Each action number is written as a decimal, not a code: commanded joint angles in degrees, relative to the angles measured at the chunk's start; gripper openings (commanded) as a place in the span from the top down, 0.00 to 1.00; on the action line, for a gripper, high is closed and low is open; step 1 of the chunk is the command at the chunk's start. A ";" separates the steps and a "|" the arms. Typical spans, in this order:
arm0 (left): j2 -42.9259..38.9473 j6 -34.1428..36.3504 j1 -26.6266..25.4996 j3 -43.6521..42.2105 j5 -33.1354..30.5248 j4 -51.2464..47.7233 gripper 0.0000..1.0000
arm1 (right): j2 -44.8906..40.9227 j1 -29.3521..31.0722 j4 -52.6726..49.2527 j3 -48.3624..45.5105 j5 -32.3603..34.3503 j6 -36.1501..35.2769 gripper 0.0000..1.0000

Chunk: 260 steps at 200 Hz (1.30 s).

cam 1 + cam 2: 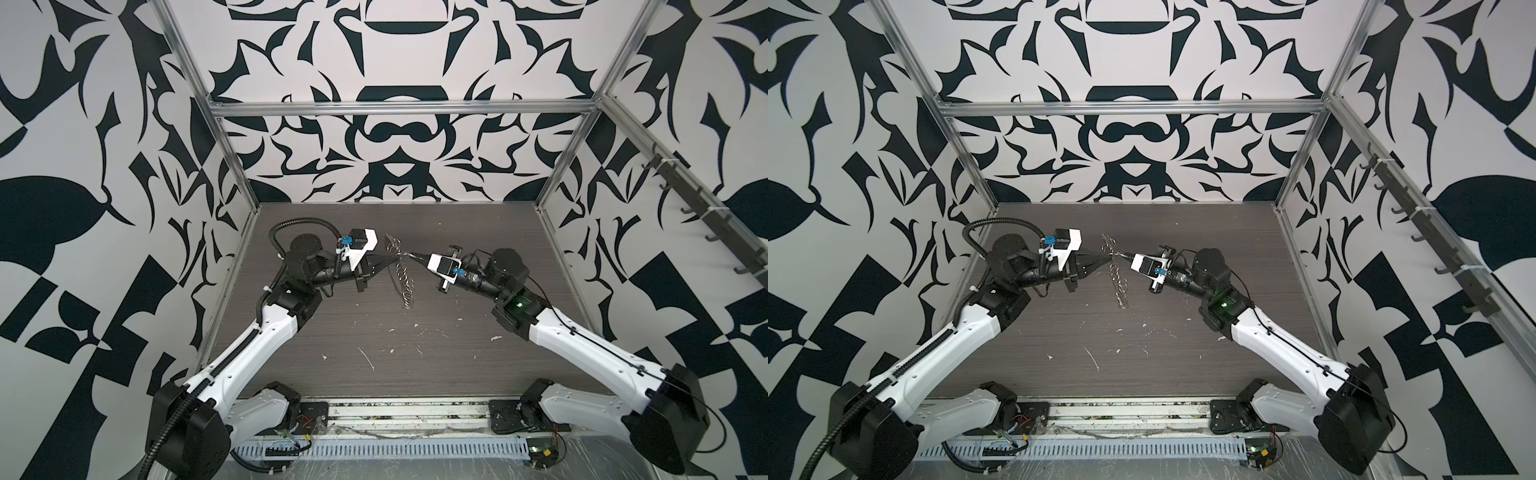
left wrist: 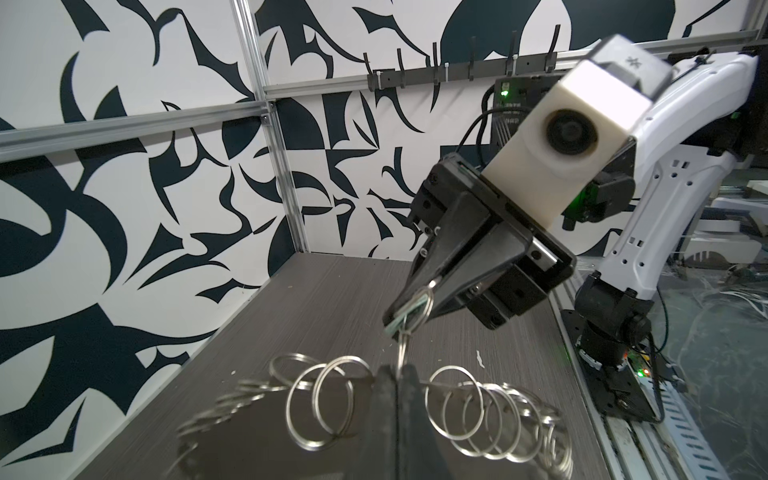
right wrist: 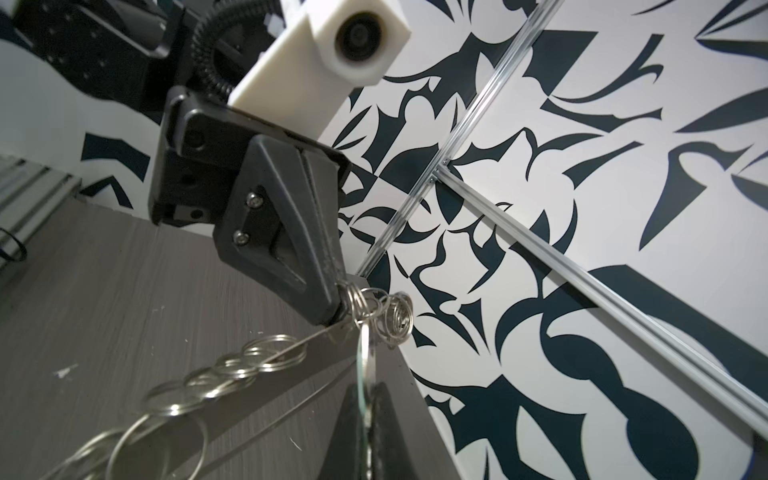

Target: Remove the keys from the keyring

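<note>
Both grippers meet in mid-air over the back of the table. The keyring (image 1: 405, 276) (image 1: 1118, 280), a thin grey hoop strung with small silver split rings, hangs between them well clear of the table top. My left gripper (image 1: 394, 260) (image 1: 1106, 260) (image 2: 398, 370) is shut on the keyring (image 2: 454, 368), with one split ring rising from its tips. My right gripper (image 1: 412, 255) (image 1: 1126, 255) (image 3: 365, 388) is shut on the keys, a pale mint tag (image 3: 362, 365) (image 2: 395, 324) seen edge-on, still linked to the rings (image 3: 249, 359).
The dark wood-grain table (image 1: 374, 340) carries white flecks. Aluminium frame posts (image 1: 245, 183) and patterned walls enclose it on three sides. A black hook rack (image 1: 702, 208) runs along the right wall. A slotted cable duct (image 1: 374, 451) lies along the front edge.
</note>
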 commanded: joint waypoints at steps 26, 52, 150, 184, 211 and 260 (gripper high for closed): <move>0.40 1.48 1.04 2.96 0.10 -4.14 1.00 | -2.81 0.53 -10.73 6.44 -2.36 -19.75 1.00; 0.39 3.92 1.05 2.13 3.10 -2.14 1.00 | -1.50 0.31 -9.44 6.85 -2.35 -20.30 1.00; 0.97 5.57 1.60 4.85 5.08 -4.62 1.00 | 3.99 -0.09 -5.22 5.56 -14.10 1.48 1.00; 0.55 8.35 1.75 5.36 4.70 -7.26 1.00 | 2.85 -0.28 -1.31 2.88 -2.89 -9.25 1.00; 0.54 9.59 1.82 6.64 4.11 -10.12 1.00 | 3.16 -0.23 -10.91 6.83 0.55 -15.05 1.00; 0.52 10.78 2.10 7.44 3.48 -12.37 1.00 | 1.43 -0.24 -7.26 2.32 1.39 -10.23 0.92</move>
